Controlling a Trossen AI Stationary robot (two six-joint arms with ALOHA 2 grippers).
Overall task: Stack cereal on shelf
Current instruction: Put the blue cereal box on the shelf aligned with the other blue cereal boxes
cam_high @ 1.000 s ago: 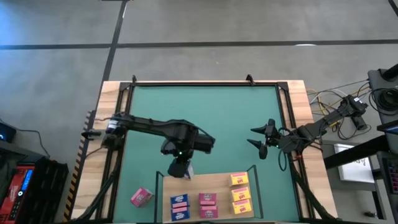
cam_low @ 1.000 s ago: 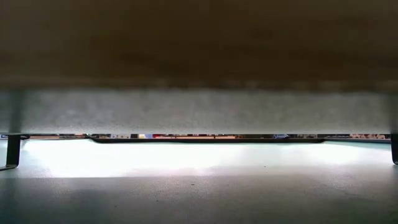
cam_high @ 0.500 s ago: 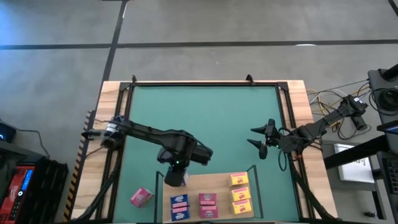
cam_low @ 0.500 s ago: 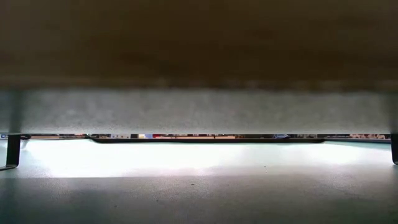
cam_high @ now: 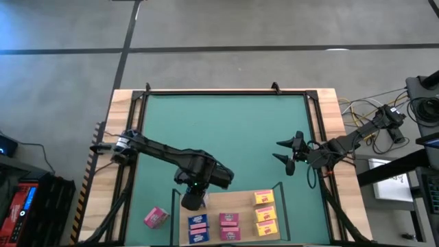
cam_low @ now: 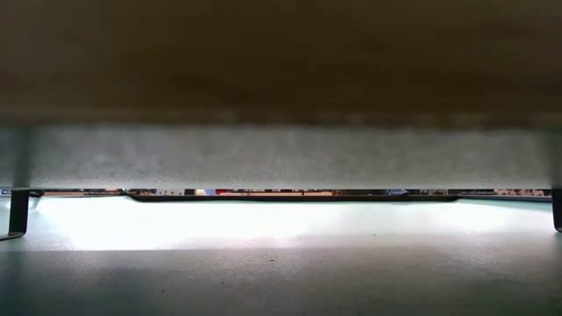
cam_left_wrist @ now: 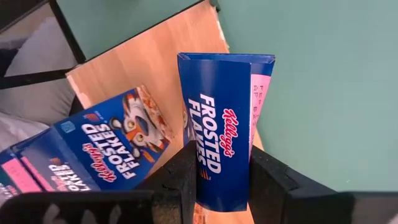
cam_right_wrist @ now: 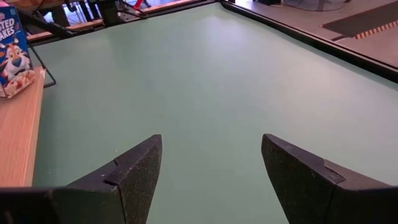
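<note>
Risk, placement: left end effector pinches blue cereal box upright over shelf corner, beside another blue box. Release near the edge could, apparently, tip it onto the mat. Right end effector waits, fingers spread, empty.

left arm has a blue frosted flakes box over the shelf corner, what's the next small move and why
Probably lower it onto the bare wood. The left pincer is shut on the blue Frosted Flakes box, held over the shelf near its corner, beside another blue box already standing there. Once it rests on the board, open the fingers. The right pincer waits over the green mat.
</note>
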